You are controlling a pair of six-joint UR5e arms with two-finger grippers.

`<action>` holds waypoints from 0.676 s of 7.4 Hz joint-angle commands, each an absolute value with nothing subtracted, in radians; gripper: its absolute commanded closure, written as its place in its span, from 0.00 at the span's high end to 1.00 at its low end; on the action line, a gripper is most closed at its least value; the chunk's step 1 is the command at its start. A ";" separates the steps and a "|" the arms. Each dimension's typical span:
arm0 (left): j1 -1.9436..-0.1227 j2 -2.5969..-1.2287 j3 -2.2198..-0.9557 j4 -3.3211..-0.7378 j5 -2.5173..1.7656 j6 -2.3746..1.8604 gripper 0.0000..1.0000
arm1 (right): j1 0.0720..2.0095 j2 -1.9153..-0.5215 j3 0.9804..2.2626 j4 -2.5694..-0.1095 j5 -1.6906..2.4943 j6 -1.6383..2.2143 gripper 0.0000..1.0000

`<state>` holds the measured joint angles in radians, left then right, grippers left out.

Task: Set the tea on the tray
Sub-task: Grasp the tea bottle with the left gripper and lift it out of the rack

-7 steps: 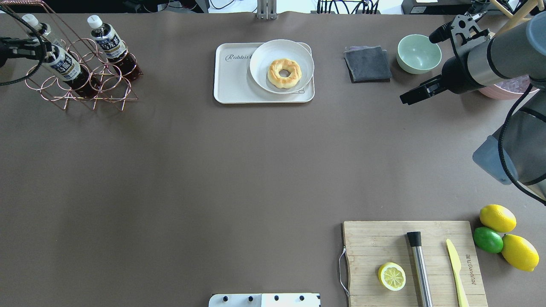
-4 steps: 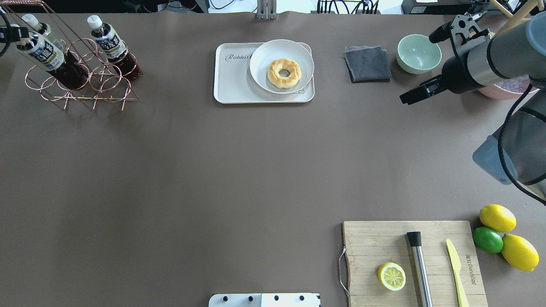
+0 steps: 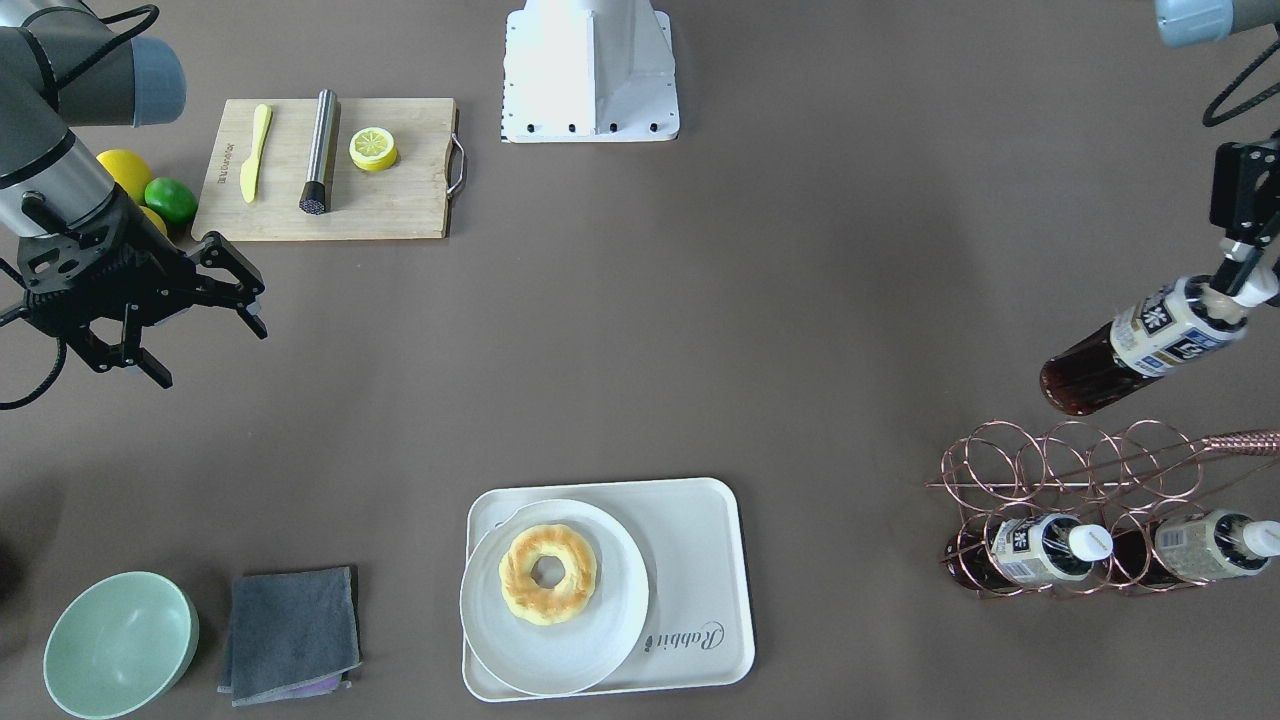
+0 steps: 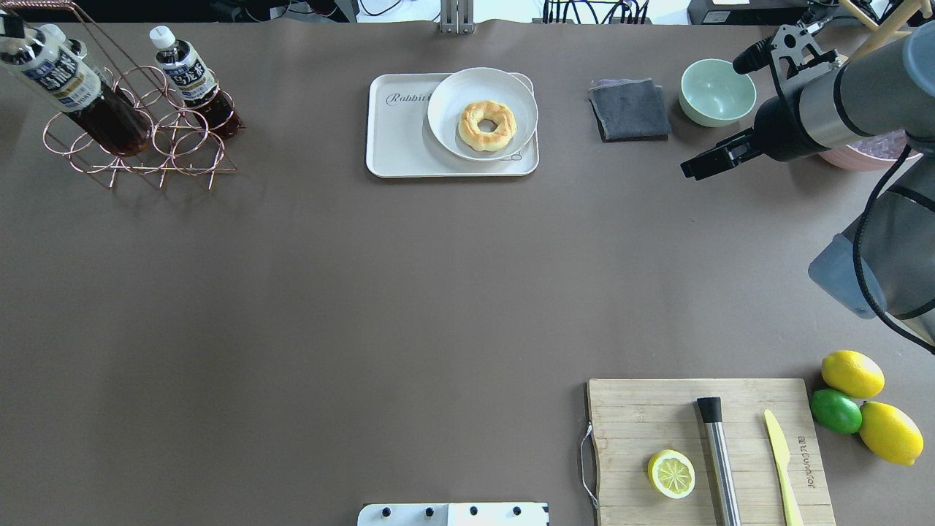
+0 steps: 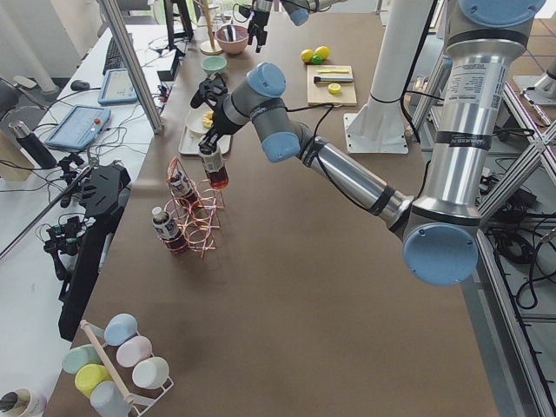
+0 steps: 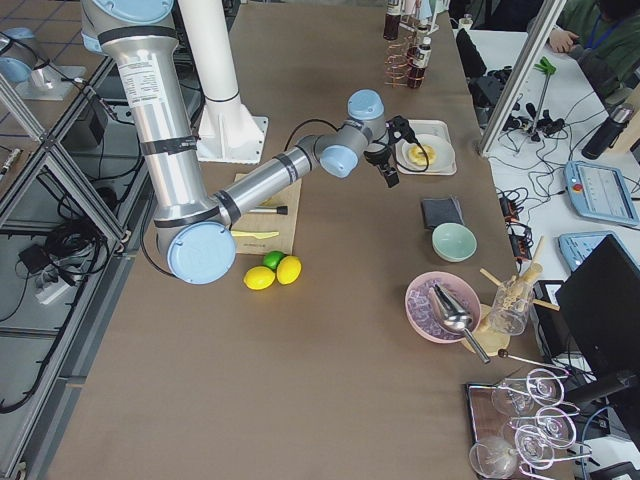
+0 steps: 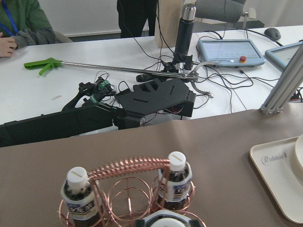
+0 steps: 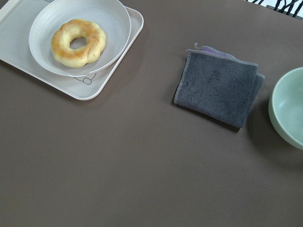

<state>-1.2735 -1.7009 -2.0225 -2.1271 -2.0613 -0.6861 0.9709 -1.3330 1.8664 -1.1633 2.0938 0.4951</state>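
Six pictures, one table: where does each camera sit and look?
Front-facing: across the table, facing the robot's base; right claw open, left claw gripping tea.
Overhead: behind the robot, looking down; right arm shows.
Left side: table end; left arm near.
Right side: opposite end; right arm near.
Left wrist: over the rack towards desks; claw tips at the bottom edge.
Right wrist: down on the tray; no claw.
Front and overhead share the doughnut.

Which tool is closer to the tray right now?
Right. The right tool hangs open over the table, off the tray's plate end; the left tool is farther, gripping the tea near the wire rack.
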 commanded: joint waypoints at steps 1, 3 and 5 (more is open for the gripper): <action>-1.133 -1.828 -2.086 -1.989 -2.056 -0.692 0.00 | 0.950 -1.313 1.870 -1.117 2.092 0.495 1.00; -0.983 -1.954 -2.086 -1.928 -1.984 -0.712 0.00 | 0.925 -1.272 1.875 -1.117 2.085 0.495 1.00; -0.686 -2.026 -2.071 -1.925 -1.629 -0.715 0.00 | 0.901 -1.238 1.876 -1.117 2.068 0.495 1.00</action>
